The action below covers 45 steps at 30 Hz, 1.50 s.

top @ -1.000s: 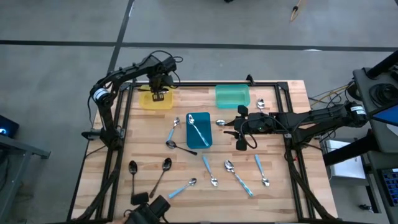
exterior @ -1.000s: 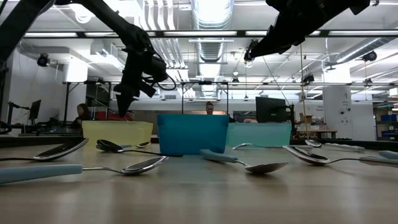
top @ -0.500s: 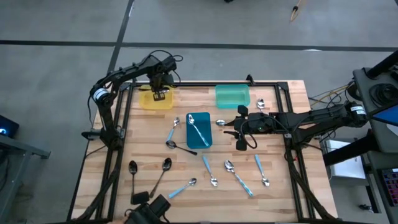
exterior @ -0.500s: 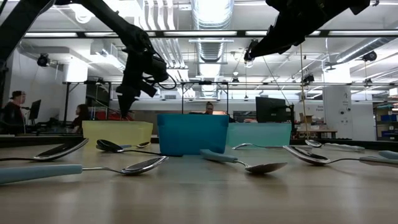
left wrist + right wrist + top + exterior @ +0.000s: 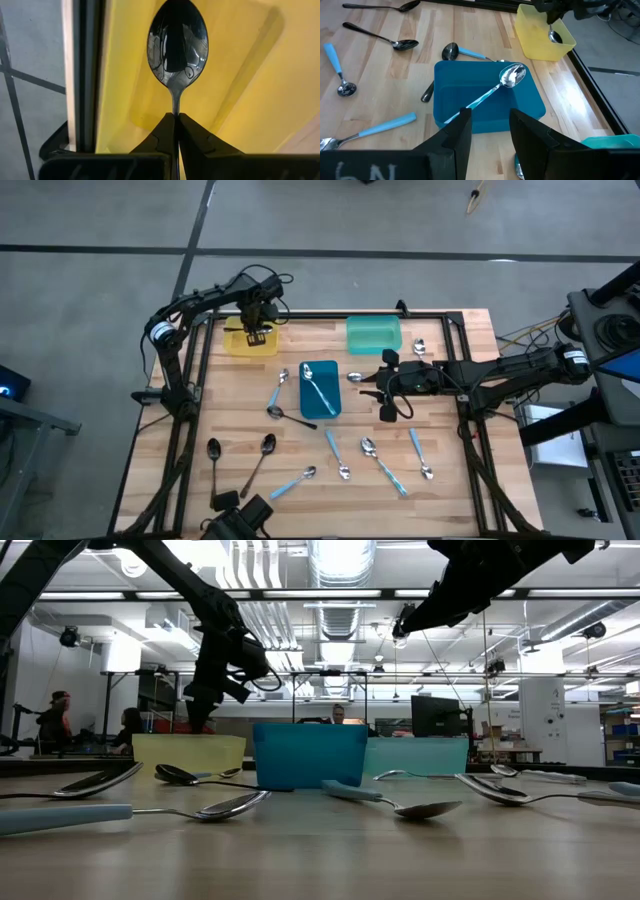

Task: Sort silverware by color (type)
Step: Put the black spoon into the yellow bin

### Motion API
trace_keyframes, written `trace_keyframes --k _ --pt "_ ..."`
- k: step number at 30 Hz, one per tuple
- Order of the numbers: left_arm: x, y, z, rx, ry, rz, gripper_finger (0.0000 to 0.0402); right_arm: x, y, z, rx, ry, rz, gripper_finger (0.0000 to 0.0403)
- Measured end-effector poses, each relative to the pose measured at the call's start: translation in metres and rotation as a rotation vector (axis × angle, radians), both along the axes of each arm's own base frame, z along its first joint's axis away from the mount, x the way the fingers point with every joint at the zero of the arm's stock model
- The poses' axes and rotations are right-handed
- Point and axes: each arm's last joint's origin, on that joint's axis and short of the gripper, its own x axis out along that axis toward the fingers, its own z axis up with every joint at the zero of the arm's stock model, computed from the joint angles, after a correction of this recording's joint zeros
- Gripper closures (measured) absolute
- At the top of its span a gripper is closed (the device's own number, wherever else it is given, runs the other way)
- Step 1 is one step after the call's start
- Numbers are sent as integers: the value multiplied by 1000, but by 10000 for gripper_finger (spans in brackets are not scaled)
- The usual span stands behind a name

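Overhead, the yellow tray sits at the table's far left corner; the left gripper hangs over it, jaws clamped on a glossy dark spoon, bowl to the right. Right gripper waits mid-table, fingers apart.

— How do the two arms look from above?

— Both are dark, almost black, with slim links and thicker joints. The left arm has a white band with a small blue mark near its base, and loose black cables curl above its wrist. The right arm has a similar white band near its base.

— And the end effectors?

— The left end effector has two black wedge-shaped fingers with matte faces. The right end effector has two broad black fingers, and white letters show on the body below them.
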Motion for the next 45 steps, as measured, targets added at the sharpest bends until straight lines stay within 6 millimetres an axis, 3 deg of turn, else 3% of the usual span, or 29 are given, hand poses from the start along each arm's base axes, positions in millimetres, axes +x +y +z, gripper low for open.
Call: trace_keyframes --k 45 --pt "2 3 -21 58 -50 -45 401 0 0 0 -1 0 0 280"
